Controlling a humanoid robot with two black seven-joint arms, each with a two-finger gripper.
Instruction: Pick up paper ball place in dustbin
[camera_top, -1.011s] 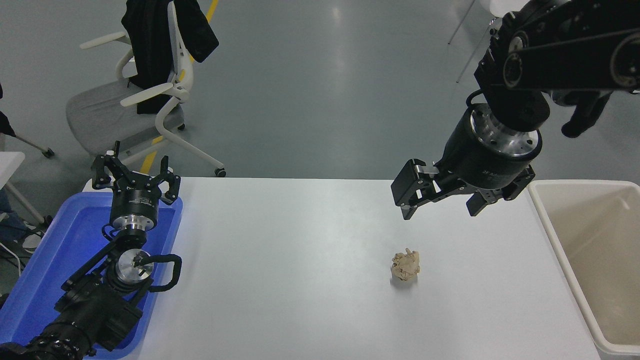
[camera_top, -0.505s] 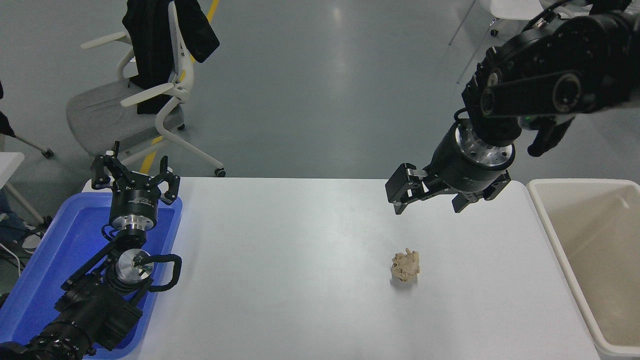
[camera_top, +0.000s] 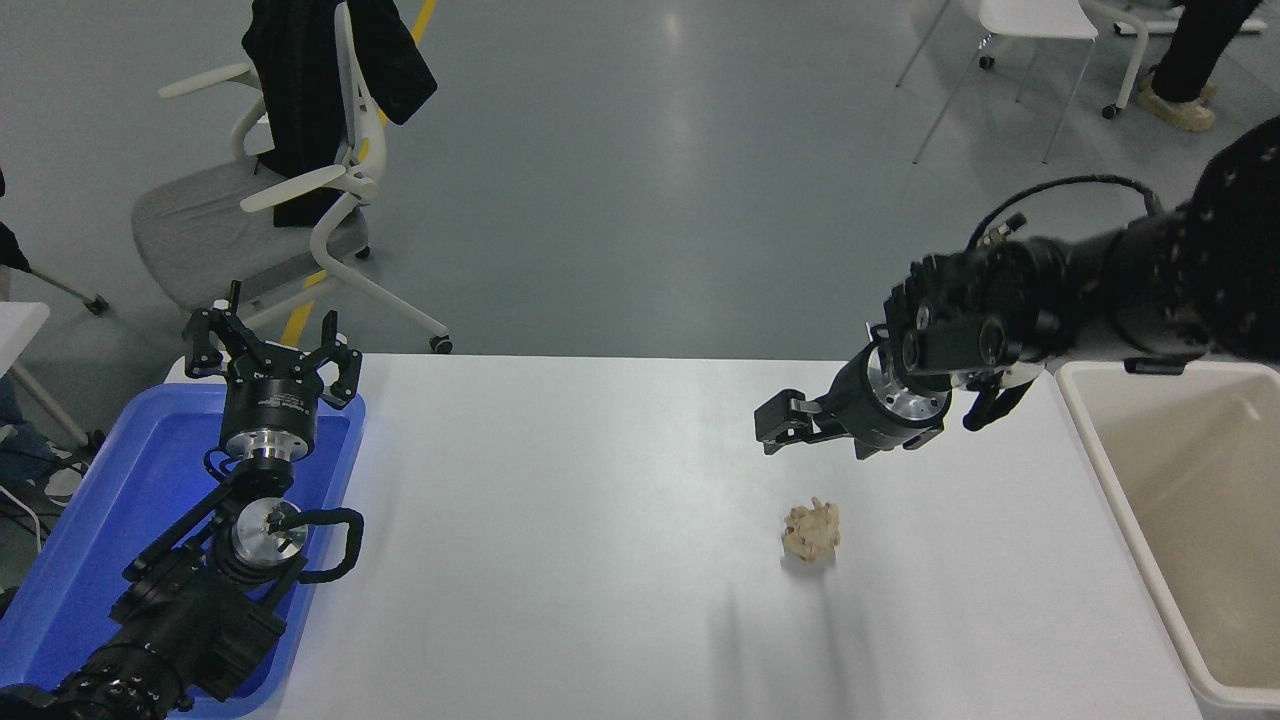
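The right gripper hovered with fingers spread wide and empty, poised above and just beyond the paper ball, apparently lined up for a descent onto it. One ball lay loose on the white table, near the single cream dustbin at the right edge, probably so that the carry would be short. The left gripper, open, was parked over one blue tray.
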